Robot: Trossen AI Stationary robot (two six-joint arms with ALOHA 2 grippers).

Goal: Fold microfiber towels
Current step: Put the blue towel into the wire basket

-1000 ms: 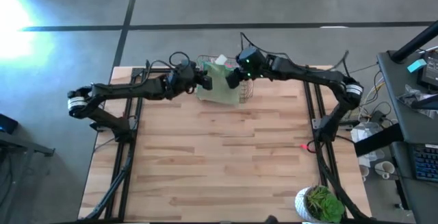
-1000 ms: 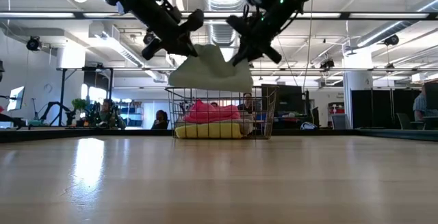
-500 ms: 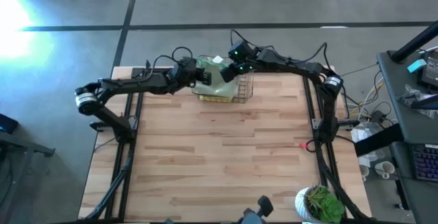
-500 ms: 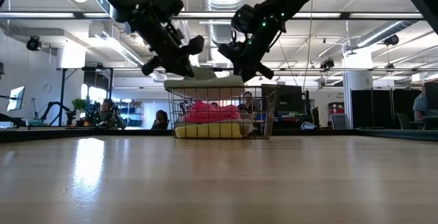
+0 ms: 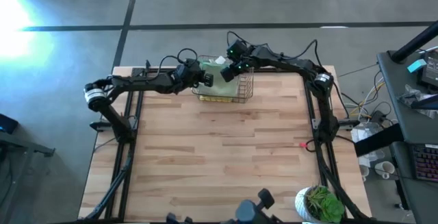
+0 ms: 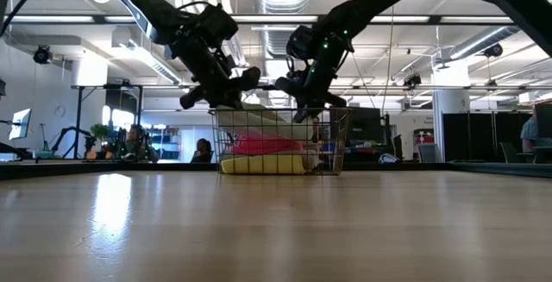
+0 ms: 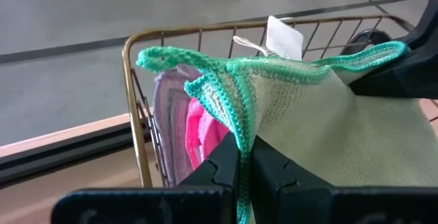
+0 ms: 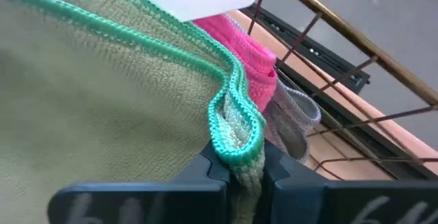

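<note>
sage green towel (image 7: 321, 121) hanging down into the wire basket (image 5: 239, 90) at the far edge of the table (image 5: 219, 155), pinched at two neighbouring corners. left gripper (image 7: 239, 172) clamped tight on one corner, teal stitched edge bunched up between the fingers; right gripper (image 8: 236, 172) clamped the same way on the other corner, hem folded into a small loop at the pinch. held apart like this, probably to keep the cloth spread while it hangs into the basket, so it stays in shape and not in a heap. seen from table height, towel hanging from the two grips, down below rim level, both arms reaching in from above on either side.

white tag (image 7: 284, 38) sticking up from the towel's far edge.

inside the basket: pink towel (image 7: 205, 131) and grey towel (image 7: 171, 125) tucked toward the far side, one beside the other, pink also showing as a mound through the wires in the low view. yellow towel (image 6: 263, 165) lying at the bottom, under the pink. no lime green cloth visible from any angle; may be hidden under the rest.

basket standing upright between the two grippers, close to the table's back edge. potted plant (image 5: 320, 203) well apart at the near right corner of the table.
</note>
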